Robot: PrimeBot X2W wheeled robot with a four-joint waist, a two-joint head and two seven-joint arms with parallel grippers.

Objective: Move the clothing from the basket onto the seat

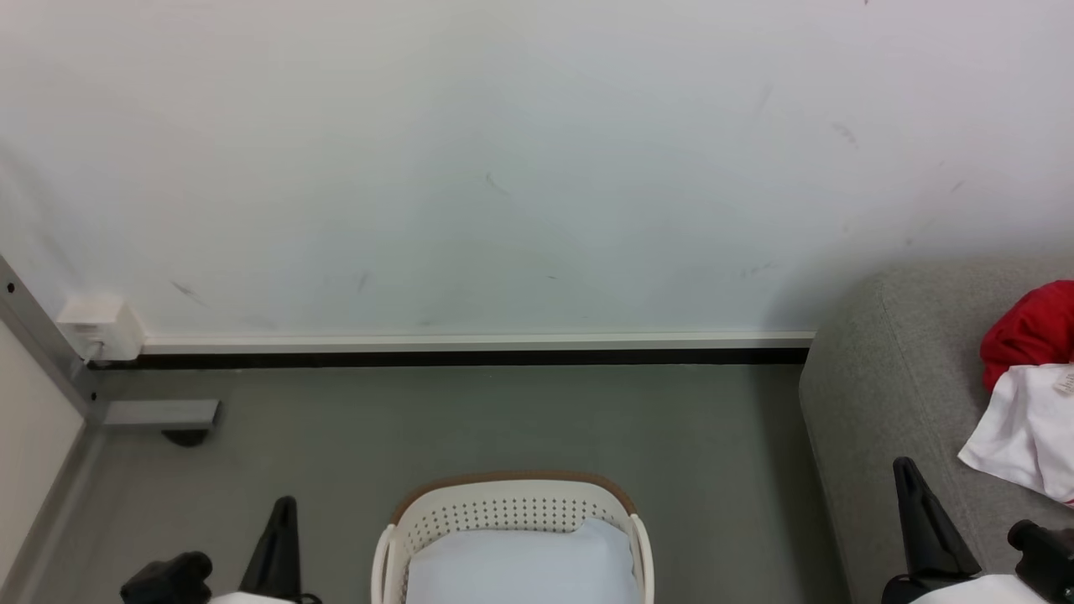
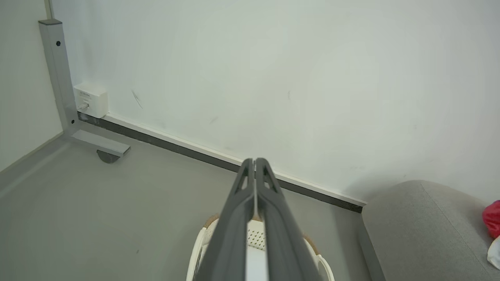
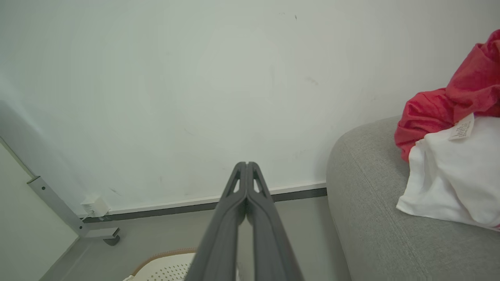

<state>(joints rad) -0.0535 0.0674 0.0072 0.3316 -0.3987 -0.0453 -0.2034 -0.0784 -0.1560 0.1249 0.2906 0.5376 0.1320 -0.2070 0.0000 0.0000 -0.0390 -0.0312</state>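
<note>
While shut and empty, left pincer (image 2: 254, 161), right pincer (image 3: 247, 164); open floor (image 1: 722, 436) between basket (image 1: 512, 481) and seat (image 1: 889, 377)

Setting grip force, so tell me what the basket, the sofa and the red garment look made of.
Basket: seemingly hard plastic, matt white, its wall punched with rows of small holes, tan rim. Sofa: grey woven upholstery, flecked weave, softly rounded edges. Red garment: likely thin woven cloth, finely crinkled, bunched in folds.

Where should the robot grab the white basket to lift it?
Probably by a side handle of the basket, reaching in from that side: the handles stand out as loops from the wall, while the pale pad covers the inside.
</note>
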